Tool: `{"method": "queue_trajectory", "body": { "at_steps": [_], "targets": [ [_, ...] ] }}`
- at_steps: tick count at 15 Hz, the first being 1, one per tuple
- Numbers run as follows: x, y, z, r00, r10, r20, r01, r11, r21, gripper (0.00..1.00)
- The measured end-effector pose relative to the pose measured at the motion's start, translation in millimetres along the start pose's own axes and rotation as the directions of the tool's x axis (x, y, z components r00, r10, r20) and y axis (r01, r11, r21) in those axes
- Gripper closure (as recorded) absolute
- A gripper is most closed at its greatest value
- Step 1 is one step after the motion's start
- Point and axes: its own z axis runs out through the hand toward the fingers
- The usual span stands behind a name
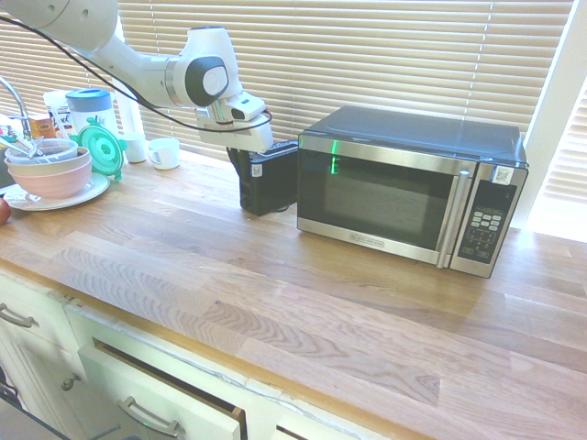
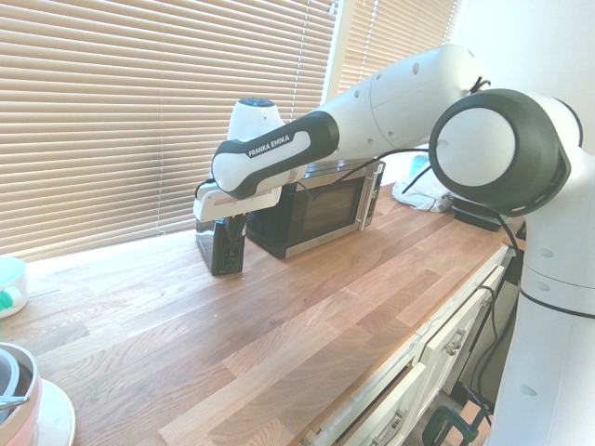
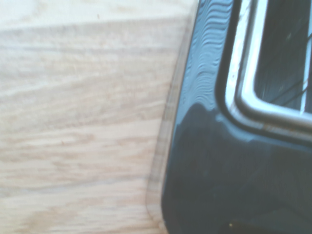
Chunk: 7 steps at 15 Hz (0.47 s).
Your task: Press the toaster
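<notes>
in the first exterior view the toaster (image 1: 268, 180) stood on the tabletop (image 1: 275, 302) just left of the microwave (image 1: 408, 188), narrow end forward, with the tool (image 1: 246, 158) directly above its near end; finger state could not be told. the second exterior view showed the tool (image 2: 226, 220) down at the toaster (image 2: 221, 246) top, contact unclear. only the wrist view showed the slot rim (image 3: 248, 92) close up, beside bare wood.

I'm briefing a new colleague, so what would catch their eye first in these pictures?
Probably the white arm reaching over the wooden counter, its gripper right down at the small black toaster. Next, the big steel-and-black microwave standing just beside the toaster, in front of the window blinds.
</notes>
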Motion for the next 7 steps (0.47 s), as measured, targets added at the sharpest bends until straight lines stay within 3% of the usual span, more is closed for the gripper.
{"method": "queue_trajectory", "body": {
  "at_steps": [7],
  "targets": [
    [2.4, -0.7, 2.2, 1.0, 0.015, 0.021, -0.014, 1.0, -0.011, 1.0]
  ]
}}
